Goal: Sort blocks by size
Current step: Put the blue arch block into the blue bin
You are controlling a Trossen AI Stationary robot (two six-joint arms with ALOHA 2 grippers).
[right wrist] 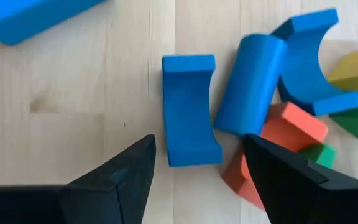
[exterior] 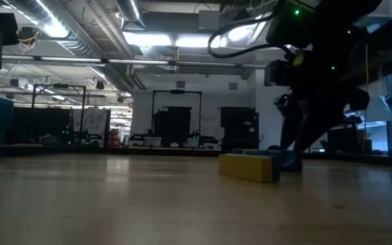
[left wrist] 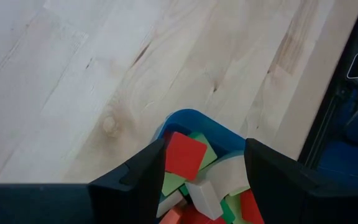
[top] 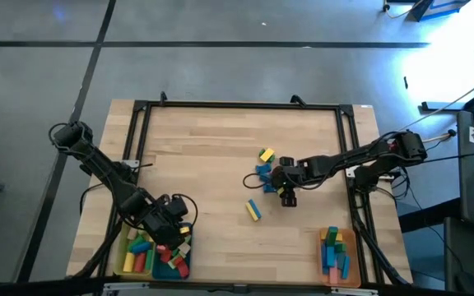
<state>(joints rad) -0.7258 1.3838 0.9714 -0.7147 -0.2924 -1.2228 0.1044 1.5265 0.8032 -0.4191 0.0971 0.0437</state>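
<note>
Blocks [top: 263, 168] await sorting at centre-right as the right gripper [right wrist: 197, 163] hovers, fingers apart.
Next judged: closing on the blue arch [right wrist: 190, 109]; the left gripper [left wrist: 204, 168] waits lower left, open.

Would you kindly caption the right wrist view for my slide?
Open right gripper poised over a blue arch block beside other loose blocks.

Both claws [top: 287, 194] [top: 169, 238] wide open

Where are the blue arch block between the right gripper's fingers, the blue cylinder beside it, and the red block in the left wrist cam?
blue arch block [right wrist: 189, 112]: right wrist view, middle of its face.
blue cylinder [right wrist: 249, 84]: right wrist view, mid-length of its side.
red block [left wrist: 186, 156]: left wrist view, centre of its top face.
</note>
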